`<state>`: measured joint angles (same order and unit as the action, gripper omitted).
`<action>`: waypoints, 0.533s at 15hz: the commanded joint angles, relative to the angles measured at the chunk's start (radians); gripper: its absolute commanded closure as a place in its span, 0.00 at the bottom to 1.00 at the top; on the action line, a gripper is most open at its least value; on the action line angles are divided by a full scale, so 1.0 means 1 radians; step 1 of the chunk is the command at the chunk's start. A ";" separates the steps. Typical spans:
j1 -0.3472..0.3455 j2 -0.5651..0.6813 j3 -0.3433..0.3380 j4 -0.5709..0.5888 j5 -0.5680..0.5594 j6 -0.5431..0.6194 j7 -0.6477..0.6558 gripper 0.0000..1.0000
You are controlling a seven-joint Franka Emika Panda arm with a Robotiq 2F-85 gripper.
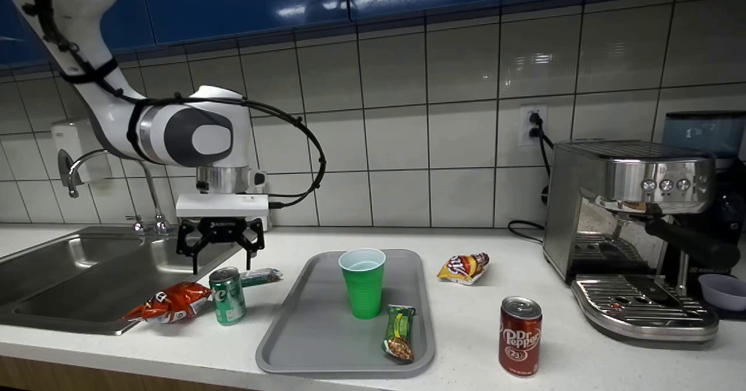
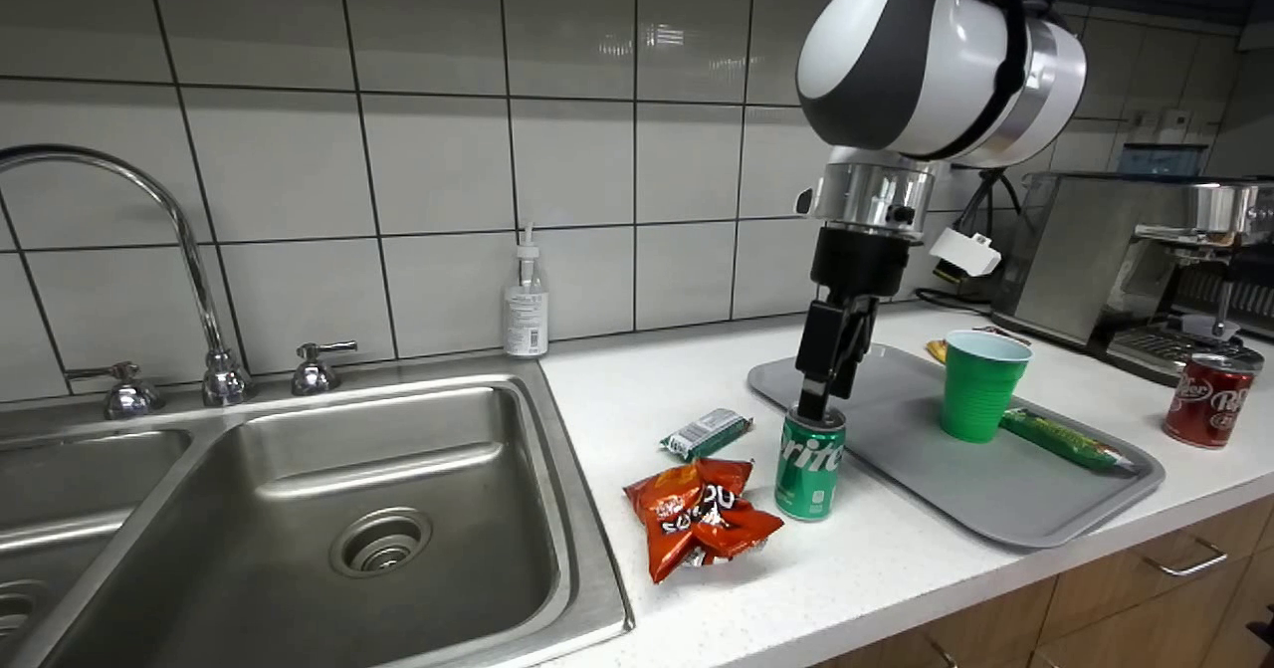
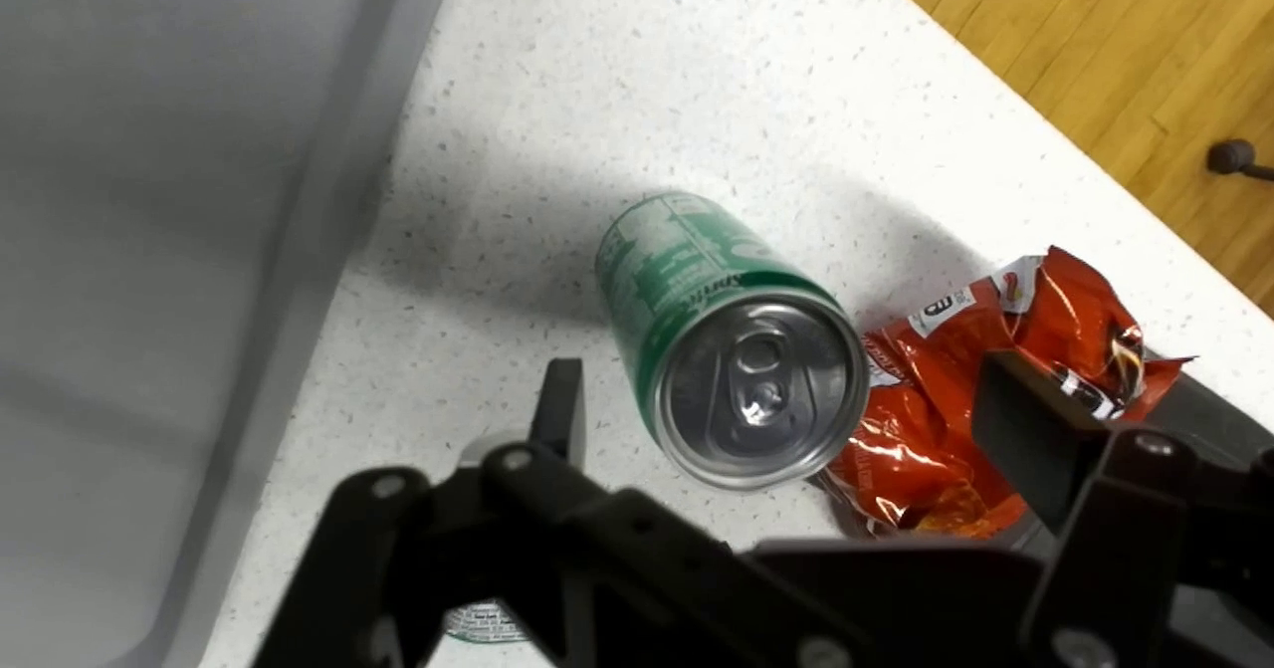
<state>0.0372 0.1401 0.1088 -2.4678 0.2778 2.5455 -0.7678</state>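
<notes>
By the top of the Sprite can [image 1: 228, 302] — gripper [image 1: 222, 268] spread wide, nothing held

Your fingers [image 3: 565, 404] stand apart, with room on both sides of the can in the wrist view. The can stands upright on the counter [image 1: 466, 344], resting on its own base, between the gray tray [image 1: 309, 321] and the red chip bag [image 2: 700, 521]. That bag lies slumped — probably because soft packaging can't stand. The green cup [image 1: 364, 292] stands on the tray, its flat bottom apparently steadying it.
</notes>
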 commanded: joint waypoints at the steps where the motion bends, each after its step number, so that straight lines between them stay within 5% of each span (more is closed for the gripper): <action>1: -0.012 0.019 0.019 -0.001 0.011 0.045 -0.027 0.00; 8: -0.022 0.065 0.043 0.008 0.011 0.077 -0.026 0.00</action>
<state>0.0371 0.1878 0.1274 -2.4676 0.2778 2.6019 -0.7679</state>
